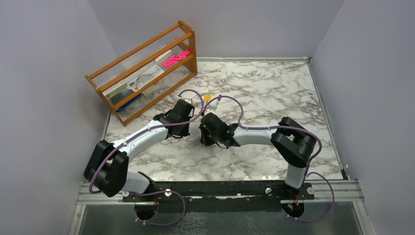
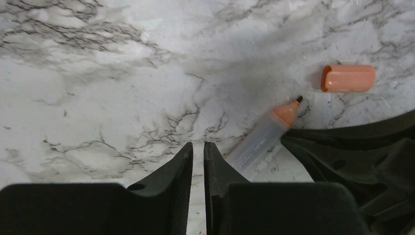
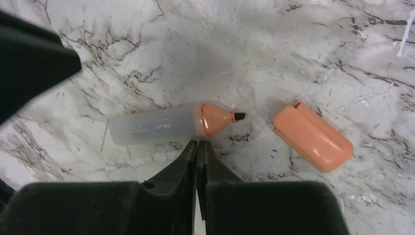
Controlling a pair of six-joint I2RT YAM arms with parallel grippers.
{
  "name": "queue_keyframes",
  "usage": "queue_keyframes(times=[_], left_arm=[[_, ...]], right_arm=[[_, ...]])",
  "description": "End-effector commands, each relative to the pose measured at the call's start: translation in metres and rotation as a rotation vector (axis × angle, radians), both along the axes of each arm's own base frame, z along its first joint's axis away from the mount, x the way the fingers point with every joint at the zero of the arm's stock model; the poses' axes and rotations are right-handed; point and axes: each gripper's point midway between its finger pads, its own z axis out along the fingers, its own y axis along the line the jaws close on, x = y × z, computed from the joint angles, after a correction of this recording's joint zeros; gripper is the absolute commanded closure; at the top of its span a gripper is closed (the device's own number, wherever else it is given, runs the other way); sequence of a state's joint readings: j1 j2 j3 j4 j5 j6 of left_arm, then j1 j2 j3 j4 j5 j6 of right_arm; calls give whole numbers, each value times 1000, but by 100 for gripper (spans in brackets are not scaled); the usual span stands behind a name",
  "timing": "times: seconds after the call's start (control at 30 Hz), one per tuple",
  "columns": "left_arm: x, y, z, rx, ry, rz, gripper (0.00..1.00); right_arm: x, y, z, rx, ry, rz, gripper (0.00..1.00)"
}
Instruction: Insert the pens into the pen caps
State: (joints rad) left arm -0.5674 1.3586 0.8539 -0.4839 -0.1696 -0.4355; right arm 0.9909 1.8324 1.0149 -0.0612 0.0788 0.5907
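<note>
A pen (image 3: 161,128) with a pale translucent barrel and an orange-pink tip lies uncapped on the marble table (image 3: 293,44). Its orange-pink cap (image 3: 313,137) lies a short way beyond the tip, apart from it. My right gripper (image 3: 198,143) is shut and empty, its tips just beside the pen's collar. My left gripper (image 2: 198,145) is shut and empty, with the same pen (image 2: 264,139) just right of its fingers and the cap (image 2: 348,78) farther right. In the top view both grippers meet at mid table, hiding the pen. A yellow cap (image 1: 208,97) and another pen lie just behind them.
A wooden rack (image 1: 147,73) with clear panels stands at the back left and holds papers and a bright pink flat item (image 1: 176,58). Grey walls close off the table at the back and sides. The right gripper's black body (image 2: 352,161) sits close to my left fingers.
</note>
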Motion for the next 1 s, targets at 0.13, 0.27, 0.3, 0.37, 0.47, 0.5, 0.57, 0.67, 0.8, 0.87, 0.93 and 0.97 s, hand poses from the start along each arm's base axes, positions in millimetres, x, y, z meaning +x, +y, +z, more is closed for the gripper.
queue_keyframes(times=[0.13, 0.27, 0.3, 0.37, 0.47, 0.5, 0.57, 0.67, 0.8, 0.87, 0.93, 0.97], left_arm=[[-48, -32, -43, 6, 79, -70, 85], [-61, -33, -50, -16, 84, -67, 85], [-61, -31, -49, -17, 72, -62, 85], [-58, -30, -44, -24, 44, -58, 85], [-57, -36, -42, -54, 38, -70, 84], [-56, -38, -41, -62, 38, -68, 84], [-52, -41, -32, -85, 13, -60, 79], [-42, -47, -6, -131, -71, -85, 56], [-37, -53, 13, -140, -74, -136, 31], [-35, -57, 13, -134, -64, -158, 30], [-35, -59, 7, -123, -46, -171, 30], [-35, -61, 6, -122, -40, -182, 30]], right_arm=[[13, 21, 1, 46, -5, -8, 92], [17, 25, 7, 62, -15, -17, 90], [18, 24, 10, 65, -20, -19, 90], [18, 23, 16, 77, -30, -25, 89], [18, 19, 25, 93, -43, -47, 86], [19, 16, 29, 99, -50, -60, 85], [19, 9, 39, 116, -66, -92, 80], [19, -7, 53, 128, -99, -144, 71], [17, -33, 65, 103, -137, -193, 64], [14, -49, 66, 87, -153, -216, 64], [12, -62, 69, 74, -175, -234, 63], [11, -69, 71, 63, -186, -249, 63]])
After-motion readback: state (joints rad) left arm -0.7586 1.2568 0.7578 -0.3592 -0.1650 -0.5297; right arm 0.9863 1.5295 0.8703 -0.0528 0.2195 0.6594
